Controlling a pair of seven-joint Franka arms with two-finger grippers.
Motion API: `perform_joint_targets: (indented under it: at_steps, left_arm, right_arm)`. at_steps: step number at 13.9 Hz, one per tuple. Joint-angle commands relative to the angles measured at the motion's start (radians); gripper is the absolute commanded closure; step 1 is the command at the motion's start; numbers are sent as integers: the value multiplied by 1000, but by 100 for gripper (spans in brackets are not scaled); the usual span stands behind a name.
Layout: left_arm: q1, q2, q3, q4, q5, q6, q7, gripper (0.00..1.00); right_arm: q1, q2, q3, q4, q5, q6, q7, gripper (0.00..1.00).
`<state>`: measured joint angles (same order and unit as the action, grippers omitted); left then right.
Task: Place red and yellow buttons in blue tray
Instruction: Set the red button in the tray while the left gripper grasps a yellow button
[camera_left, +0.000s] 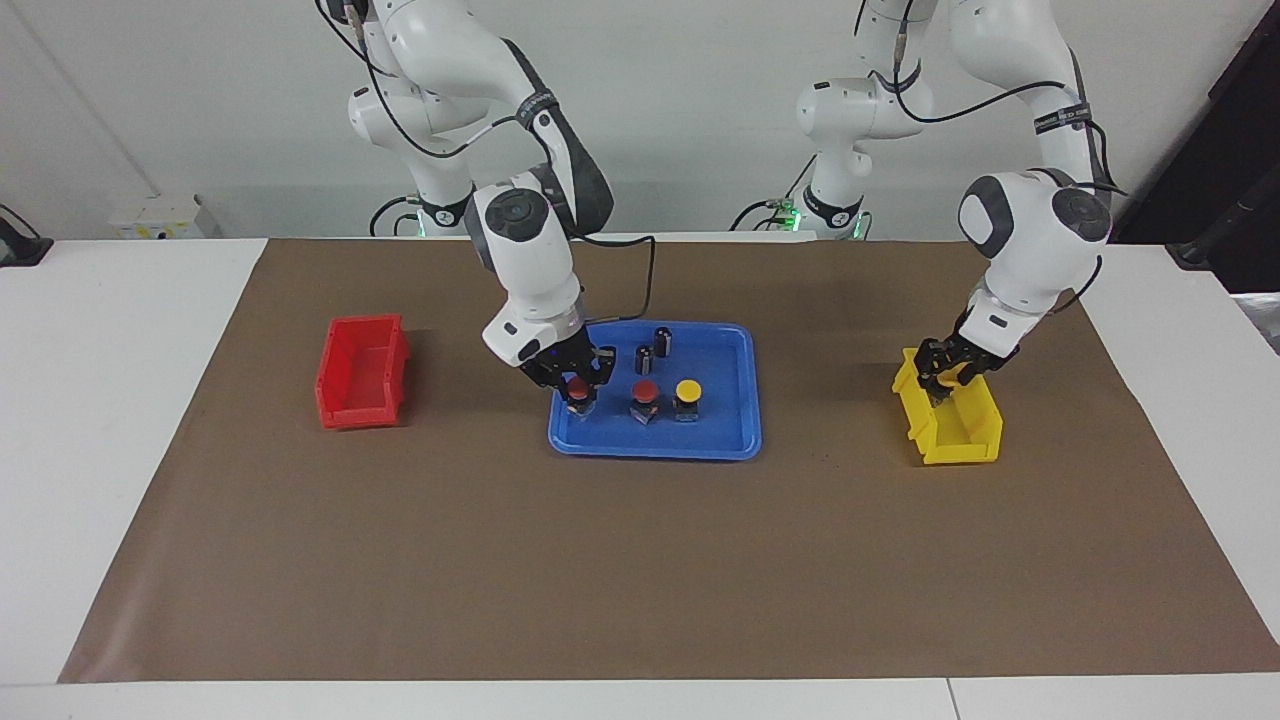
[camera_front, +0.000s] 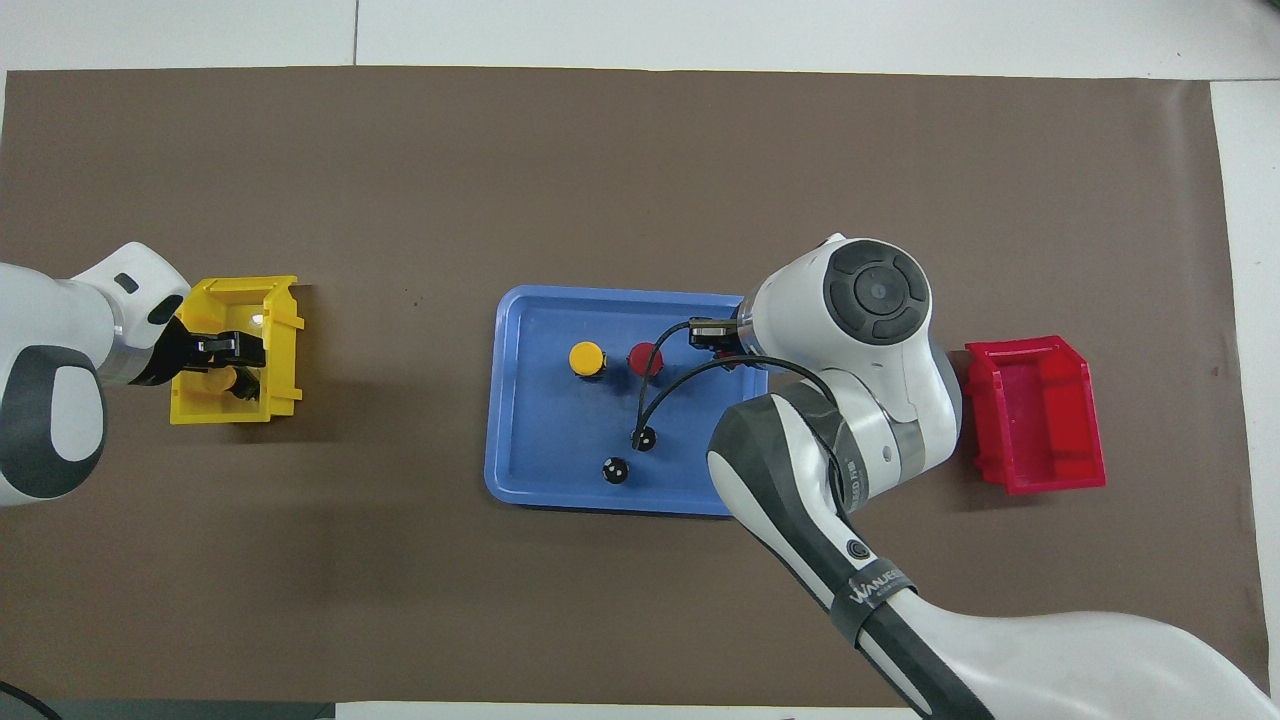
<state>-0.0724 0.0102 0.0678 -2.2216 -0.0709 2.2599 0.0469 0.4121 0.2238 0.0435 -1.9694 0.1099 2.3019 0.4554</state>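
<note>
Right gripper (camera_left: 578, 381) above blue tray (camera_left: 735, 440), fingers closed on red button (camera_left: 579, 392). Second red button (camera_left: 645, 391) and yellow button (camera_left: 687, 389) stood alongside. Left gripper (camera_left: 945, 372) in yellow bin (camera_left: 965, 440), yellow button (camera_front: 217, 380) between fingers, grip unclear.

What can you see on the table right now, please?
blue tray: one, blue, mid-table
red buttons: two, red, one in the tray, one in the right gripper
yellow buttons: two, yellow, one in the tray, one in the yellow bin
dark cylinders: two, black, in the tray
red bin: one, red, right arm's end
yellow bin: one, yellow, left arm's end
right end effector: one, black, at a red button
left end effector: one, black, inside the yellow bin
</note>
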Motion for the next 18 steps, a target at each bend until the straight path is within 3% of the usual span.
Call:
perform_joint_targets:
  at_steps: [1,4,5,6,8,10,16,18]
  left_arm:
    - [0,-7,4,-24,-18,29,-4,30]
    - [-6,-9,4,-10,-18,10,-4,29]
    - [-6,-10,4,-1,-18,9,-4,29]
    - [-7,-10,4,12,-18,-8,-4,28]
    - [-4,-18,6,48,-18,-71,1,27]
    - [3,-21,6,45,-18,-68,7,27]
    - [29,-21,6,13,-17,-23,34,27]
    - [28,-22,6,-4,-18,-20,36,27]
  right_arm:
    - [1,3,-4,-32,11,57,-24,77]
    - [20,17,-4,-48,11,88,-27,75]
    - [22,17,-4,-48,11,83,-29,71]
    - [21,17,-4,-51,11,82,-29,58]
    - [14,15,-4,-42,10,65,-26,0]
    - [-10,2,-16,10,-4,-11,-27,0]
    - [-277,-87,-14,323,-75,-523,-113,0]
    - [-356,-151,-14,331,-75,-603,-196,0]
